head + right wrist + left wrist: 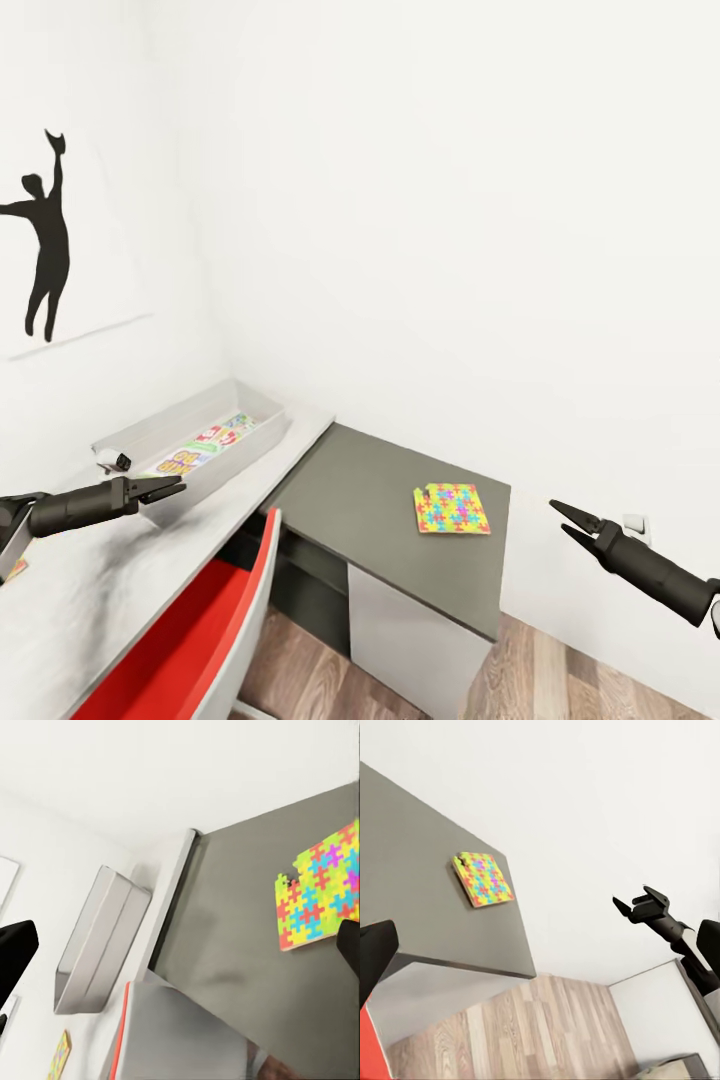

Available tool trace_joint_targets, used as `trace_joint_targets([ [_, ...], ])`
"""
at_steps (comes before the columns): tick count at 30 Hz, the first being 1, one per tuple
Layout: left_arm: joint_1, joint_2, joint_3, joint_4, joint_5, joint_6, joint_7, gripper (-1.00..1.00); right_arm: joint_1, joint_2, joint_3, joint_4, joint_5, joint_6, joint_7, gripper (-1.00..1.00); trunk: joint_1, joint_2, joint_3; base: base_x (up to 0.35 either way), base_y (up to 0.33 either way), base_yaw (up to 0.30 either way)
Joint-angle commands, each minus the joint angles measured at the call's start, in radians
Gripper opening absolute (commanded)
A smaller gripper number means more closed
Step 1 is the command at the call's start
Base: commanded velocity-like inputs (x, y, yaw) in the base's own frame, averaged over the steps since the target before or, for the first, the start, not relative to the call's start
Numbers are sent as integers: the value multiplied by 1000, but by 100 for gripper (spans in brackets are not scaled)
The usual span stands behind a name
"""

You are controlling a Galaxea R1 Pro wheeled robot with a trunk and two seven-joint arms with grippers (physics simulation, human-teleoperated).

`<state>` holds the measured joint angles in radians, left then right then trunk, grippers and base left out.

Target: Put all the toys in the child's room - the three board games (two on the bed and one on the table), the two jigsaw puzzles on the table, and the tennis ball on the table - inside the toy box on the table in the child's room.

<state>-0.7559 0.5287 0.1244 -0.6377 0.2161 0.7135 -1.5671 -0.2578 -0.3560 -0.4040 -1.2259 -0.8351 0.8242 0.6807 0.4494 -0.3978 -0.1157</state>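
Currently one jigsaw puzzle is seen lying flat on the dark grey counter, near its outer edge and well clear of the toy box. From the right end effector the puzzle lies ahead and toward the robot's left, slightly lower, with open space between them. From the left end effector it lies well off to the right, past the counter corner. The right arm is judged the nearer one.

No clear long axis is seen on the puzzle: it looks roughly square, with its edges turned slightly against the counter edge.

Right end effector: fingers spread in a narrow V, nothing held, nothing touched. Left end effector: fingers appear spread wide open, though the exact gap cannot be told; nothing is held, and it hangs just in front of the toy box's near wall.

Printed board games are seen already inside the toy box, on the pale counter.

The thin puzzle lies flush on the surface, so an edge pick is judged awkward.
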Motion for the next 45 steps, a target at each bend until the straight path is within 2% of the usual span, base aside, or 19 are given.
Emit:
trace_joint_targets([
  [1,0,1,0,0,0,11,-4,100,-1,0,-1,0,-1,6,2,100,1,-2,-2,0,0,-277],
  [17,0,1,0,0,0,11,-4,100,-1,0,-1,2,-2,-28,2,100,1,-2,-2,0,0,-277],
  [45,0,-1,0,0,-1,11,-4,100,-6,0,-5,44,-2,-33,-6,100,1,-2,-2,0,0,-276],
])
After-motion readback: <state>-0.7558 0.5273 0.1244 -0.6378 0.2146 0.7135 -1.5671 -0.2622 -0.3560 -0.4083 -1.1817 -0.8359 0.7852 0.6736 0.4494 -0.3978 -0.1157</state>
